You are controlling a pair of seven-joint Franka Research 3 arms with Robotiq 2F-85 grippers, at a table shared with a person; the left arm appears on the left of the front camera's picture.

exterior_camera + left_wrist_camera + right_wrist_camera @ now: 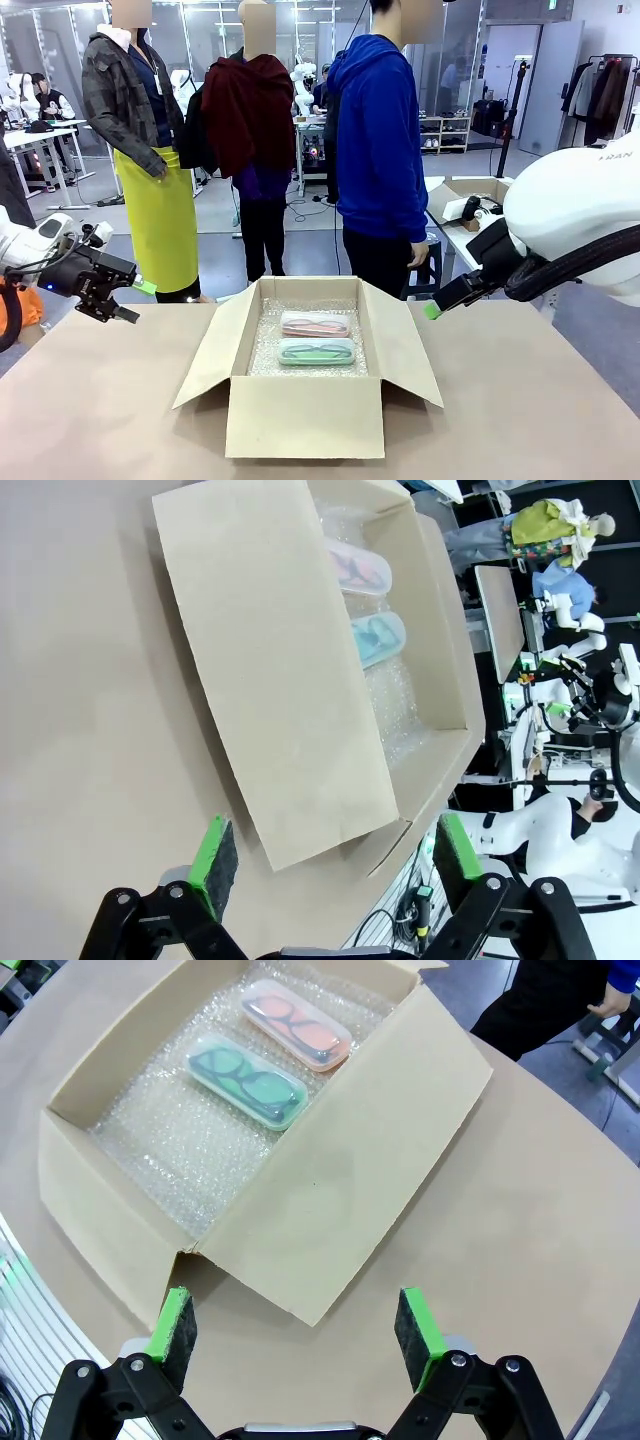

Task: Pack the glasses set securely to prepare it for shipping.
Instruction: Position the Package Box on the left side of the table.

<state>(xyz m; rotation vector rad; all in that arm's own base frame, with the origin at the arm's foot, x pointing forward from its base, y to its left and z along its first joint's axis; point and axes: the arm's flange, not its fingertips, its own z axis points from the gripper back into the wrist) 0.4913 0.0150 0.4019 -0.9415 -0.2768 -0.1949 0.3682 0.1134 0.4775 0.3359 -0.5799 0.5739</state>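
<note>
On the desk (90, 400) we see the cardboard box (305, 415) standing open at the middle, its near flap folded down toward us and its side flaps (205, 355) splayed out left and right. Inside, on the bubble wrap (262, 352) lining the floor, lie the two cases of the glasses set: the mint green case (316, 351) nearer, the pale pink case (314, 324) just beyond it, side by side, their long axes running left to right across the box. Both tools hang clear of the box with nothing in them. The left tool (125, 300) hovers above the desk's far left part, jaws spread wide, well apart from the left flap; from its wrist camera the green pads (212, 852) straddle that flap's edge. The right tool (440, 303) hovers at the far right, jaws likewise wide, and we judge it somewhat nearer the box than the left. With the cases already in, we judge the flaps to be next, each arm taking the one on its own side. Beyond the far edge a person (380, 150) in a blue hoodie stands by
</note>
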